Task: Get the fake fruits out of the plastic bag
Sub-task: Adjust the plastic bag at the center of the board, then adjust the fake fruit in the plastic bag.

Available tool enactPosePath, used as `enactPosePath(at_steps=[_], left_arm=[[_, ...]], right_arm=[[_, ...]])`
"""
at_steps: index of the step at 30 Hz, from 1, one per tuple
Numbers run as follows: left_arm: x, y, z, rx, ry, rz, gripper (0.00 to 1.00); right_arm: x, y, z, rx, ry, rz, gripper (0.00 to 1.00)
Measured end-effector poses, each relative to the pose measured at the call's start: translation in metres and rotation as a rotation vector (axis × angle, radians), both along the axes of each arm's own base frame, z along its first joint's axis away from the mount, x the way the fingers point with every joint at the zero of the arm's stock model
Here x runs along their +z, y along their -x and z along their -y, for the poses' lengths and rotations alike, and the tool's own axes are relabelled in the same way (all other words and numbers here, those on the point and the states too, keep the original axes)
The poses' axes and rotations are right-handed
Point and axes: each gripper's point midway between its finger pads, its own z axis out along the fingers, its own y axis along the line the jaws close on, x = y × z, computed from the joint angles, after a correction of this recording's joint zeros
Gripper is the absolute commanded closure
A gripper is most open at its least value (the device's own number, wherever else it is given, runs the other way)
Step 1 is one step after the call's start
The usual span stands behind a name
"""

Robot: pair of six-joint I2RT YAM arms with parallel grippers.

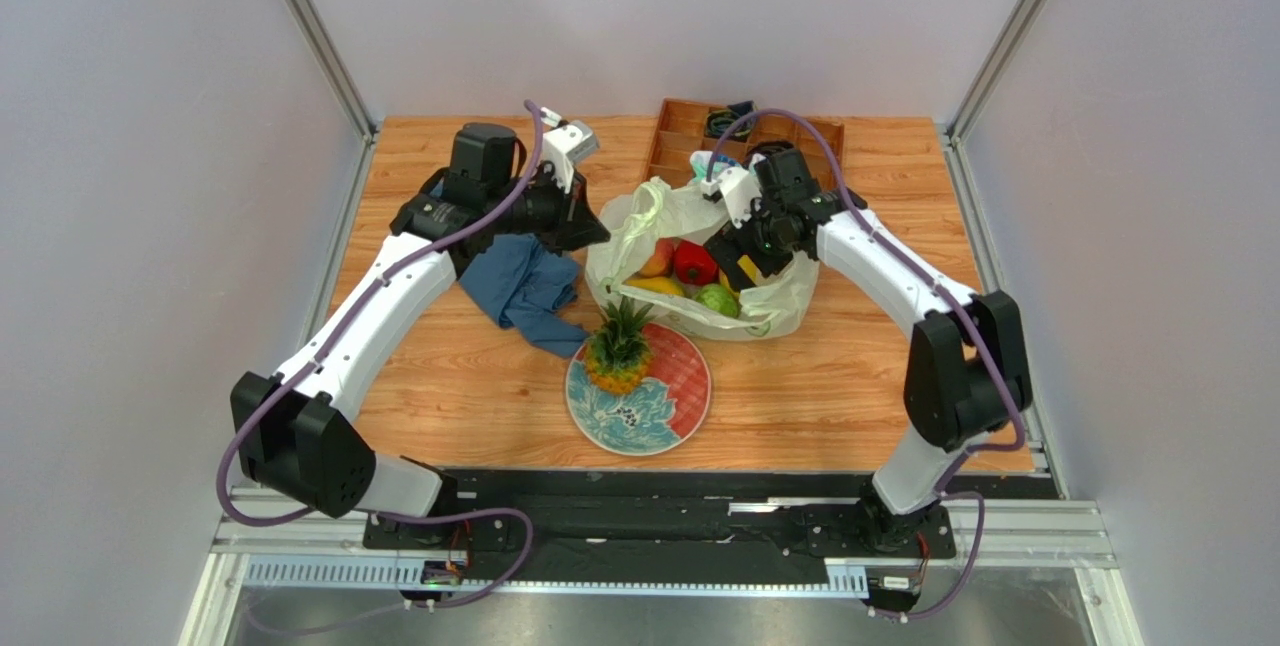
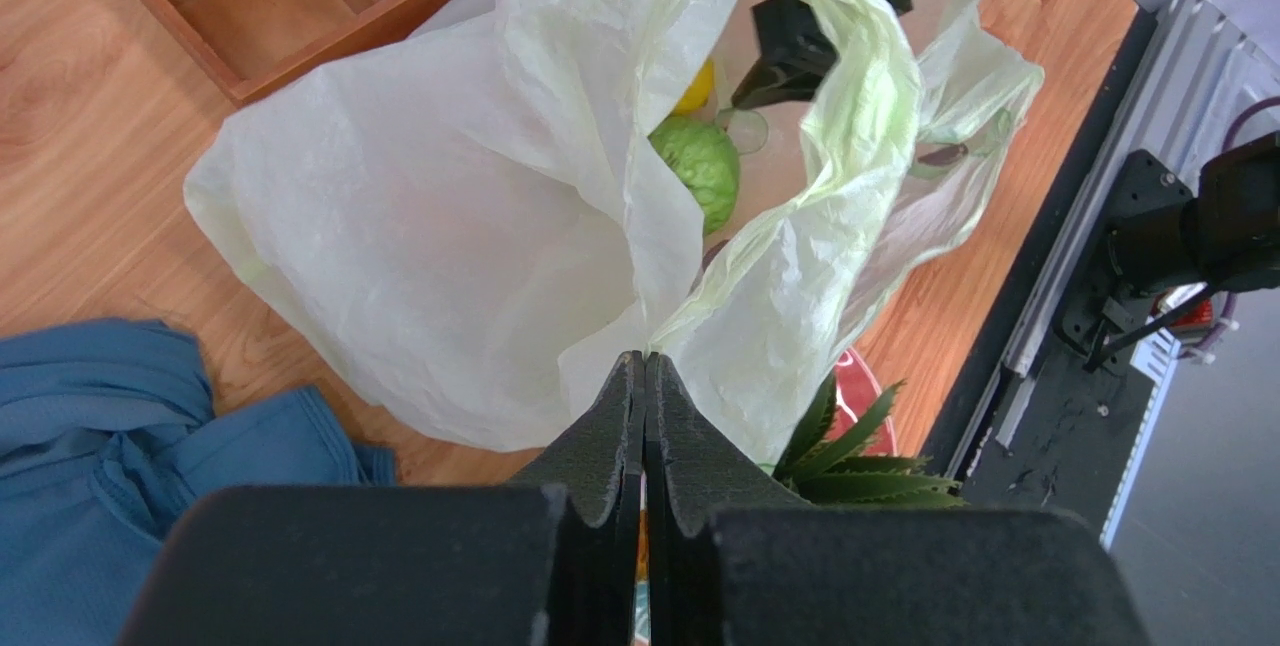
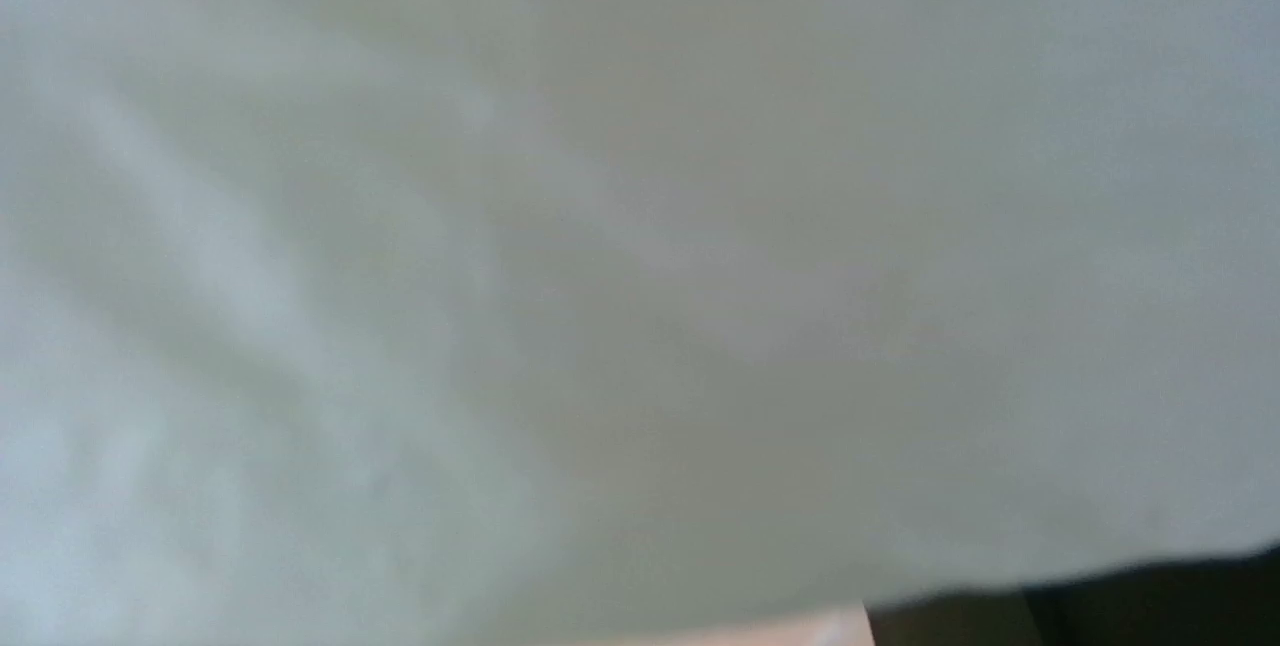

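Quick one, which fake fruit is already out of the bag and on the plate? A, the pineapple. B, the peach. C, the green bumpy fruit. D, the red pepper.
A: the pineapple lies on the plate, while the red pepper, green fruit and peach sit inside the plastic bag.

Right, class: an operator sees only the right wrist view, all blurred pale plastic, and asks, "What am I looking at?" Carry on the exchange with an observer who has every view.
Observer: The bag; your right arm reaches into its mouth.
Operator: Is anything holding it?
Observer: The left fingers, shut on its rim.
Operator: Any fruit out yet?
Observer: The pineapple, on the plate.
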Motion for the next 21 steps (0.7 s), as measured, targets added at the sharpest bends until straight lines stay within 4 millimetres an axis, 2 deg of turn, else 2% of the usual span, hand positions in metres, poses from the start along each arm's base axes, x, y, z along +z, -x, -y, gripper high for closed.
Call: enactPosePath(at_steps=[6,12,16,19,21], left_arm=[[0.001,-0.006,0.002,-0.007,-0.013,-0.001,1.00],[0.001,-0.013,0.003,-0.011,-0.022,0.003,1.00],[-0.006,-0.015,0.004,-0.010,-0.033,-0.016,1.00],[-0.011,-0.016,0.004,-0.009,-0.040,-0.033,1.00],[-0.010,-0.018,0.005,-0.009,-0.040,-0.033,1.00]], right_arm=[[-0.029,-0.033,-0.011,-0.047,0.006,-0.055,0.00],[-0.055,-0.058,-0.004,-0.110,0.008,-0.110,0.00],[-0.066,-0.071,-0.006,-0.114,-0.009,-0.133,0.26],[-0.068,-0.071,-0.006,-0.107,-0.019,-0.149,0.37],[-0.064,-0.069,-0.010,-0.092,-0.038,-0.151,0.40]])
